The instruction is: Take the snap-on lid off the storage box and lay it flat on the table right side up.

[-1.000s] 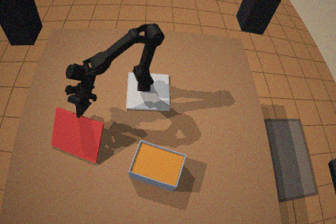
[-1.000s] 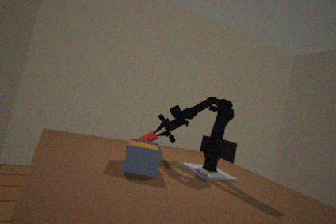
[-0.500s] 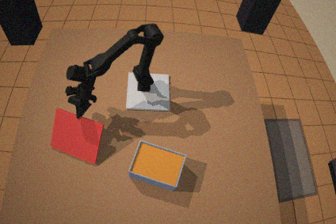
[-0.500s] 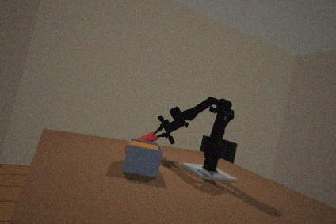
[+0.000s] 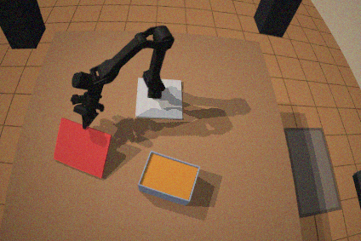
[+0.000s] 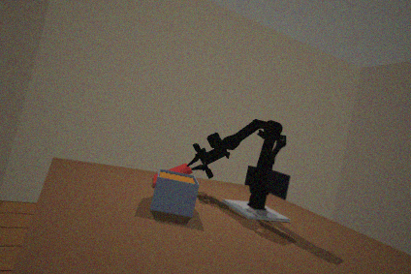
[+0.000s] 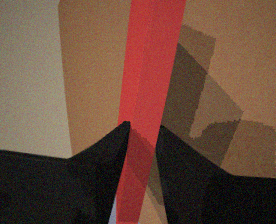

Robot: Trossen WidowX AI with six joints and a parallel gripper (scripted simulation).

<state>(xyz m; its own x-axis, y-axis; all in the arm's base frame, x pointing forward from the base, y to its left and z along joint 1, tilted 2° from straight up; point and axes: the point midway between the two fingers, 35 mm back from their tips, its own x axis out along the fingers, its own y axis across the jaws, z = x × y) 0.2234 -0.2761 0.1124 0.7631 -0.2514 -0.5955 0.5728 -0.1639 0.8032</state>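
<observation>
The red lid [image 5: 81,151] [image 6: 180,168] [image 7: 151,60] is off the box, low over the left part of the table. My gripper [image 5: 86,126] [image 6: 191,167] [image 7: 143,129] is shut on one edge of the lid. In the exterior view the lid slopes down away from the fingers, its far part behind the box; I cannot tell whether its low edge touches the table. The storage box [image 5: 163,195] [image 6: 174,199] is blue-grey, stands upright and open with orange inside, to the right of the lid in the top view.
The arm's base stands on a white plate [image 5: 174,113] [image 6: 275,216] behind the box. The brown table [image 5: 238,162] [image 6: 87,198] has its left edge close beyond the lid. A dark see-through panel [image 5: 312,175] is past the right edge, and black blocks [image 5: 21,13] [image 5: 281,4] stand behind.
</observation>
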